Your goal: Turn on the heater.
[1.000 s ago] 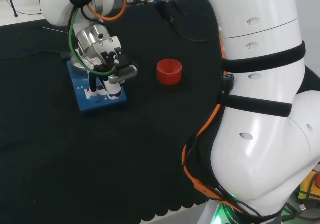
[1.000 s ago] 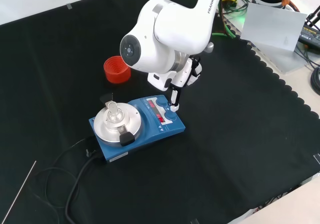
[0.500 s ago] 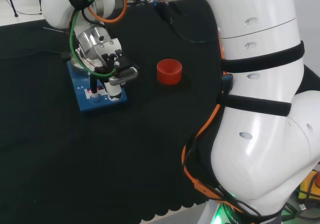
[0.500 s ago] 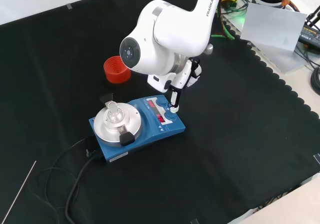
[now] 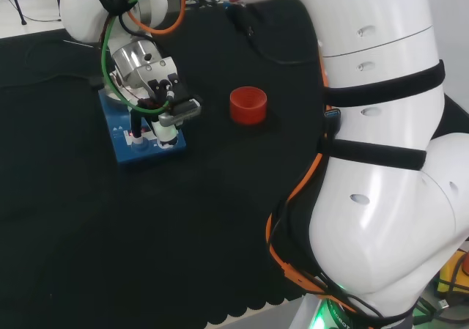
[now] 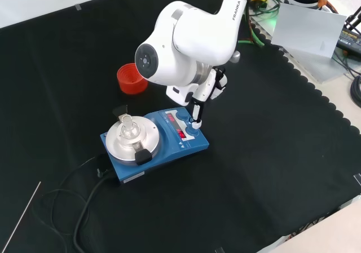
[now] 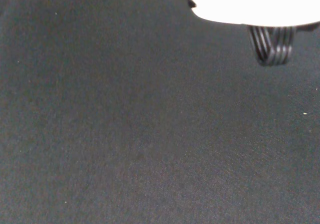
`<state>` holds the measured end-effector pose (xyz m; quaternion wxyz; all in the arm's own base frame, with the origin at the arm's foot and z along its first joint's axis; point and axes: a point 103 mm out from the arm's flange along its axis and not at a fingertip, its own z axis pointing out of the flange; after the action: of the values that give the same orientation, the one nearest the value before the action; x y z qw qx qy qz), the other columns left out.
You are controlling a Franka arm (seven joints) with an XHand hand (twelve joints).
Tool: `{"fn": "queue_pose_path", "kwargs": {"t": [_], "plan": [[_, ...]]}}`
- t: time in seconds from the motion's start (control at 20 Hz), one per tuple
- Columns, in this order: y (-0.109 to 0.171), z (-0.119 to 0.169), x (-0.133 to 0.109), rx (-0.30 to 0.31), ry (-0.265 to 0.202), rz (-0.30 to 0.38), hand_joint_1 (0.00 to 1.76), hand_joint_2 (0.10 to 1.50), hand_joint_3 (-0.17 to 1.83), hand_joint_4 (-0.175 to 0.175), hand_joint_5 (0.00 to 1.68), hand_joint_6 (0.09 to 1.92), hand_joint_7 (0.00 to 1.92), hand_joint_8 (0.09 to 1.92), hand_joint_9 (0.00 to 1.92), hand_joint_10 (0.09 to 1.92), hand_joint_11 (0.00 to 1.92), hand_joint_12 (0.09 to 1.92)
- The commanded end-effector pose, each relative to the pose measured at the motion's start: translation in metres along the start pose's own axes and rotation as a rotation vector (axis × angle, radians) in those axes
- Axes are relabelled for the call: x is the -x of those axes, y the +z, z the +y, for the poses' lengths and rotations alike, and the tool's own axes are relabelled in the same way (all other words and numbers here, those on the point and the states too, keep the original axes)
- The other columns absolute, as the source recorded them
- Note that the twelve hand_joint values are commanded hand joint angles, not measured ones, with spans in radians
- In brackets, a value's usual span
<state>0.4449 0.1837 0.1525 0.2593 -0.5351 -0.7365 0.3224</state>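
Heater (image 6: 155, 142), black cloth (image 6: 271, 168), red cup (image 6: 131, 78)

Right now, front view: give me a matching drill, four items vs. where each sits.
Things:
1. red ribbed ring
2. hand
3. small glass vessel
4. power cord

Places:
A. on the heater's round metal plate
B. finger pointing down at the heater's control panel
C. alone on the cloth, beyond the heater
D. trailing from the heater toward the view's lower left

Pairs: 1-C, 2-B, 3-A, 4-D
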Motion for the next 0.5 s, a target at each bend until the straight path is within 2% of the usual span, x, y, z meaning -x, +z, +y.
{"fn": "queue_pose_path", "kwargs": {"t": [0.05,0.5], "plan": [[0.0014,0.0011,0.0006,-0.001,0.000,0.000,1.64,0.44,1.46,-0.052,0.48,0.10,1.87,1.81,1.92,1.74,1.87,1.59],[0.0020,0.0020,0.0021,0.004,-0.002,0.007,1.64,0.44,1.46,-0.052,0.48,0.10,1.86,1.81,1.92,1.74,1.87,1.59]]}}
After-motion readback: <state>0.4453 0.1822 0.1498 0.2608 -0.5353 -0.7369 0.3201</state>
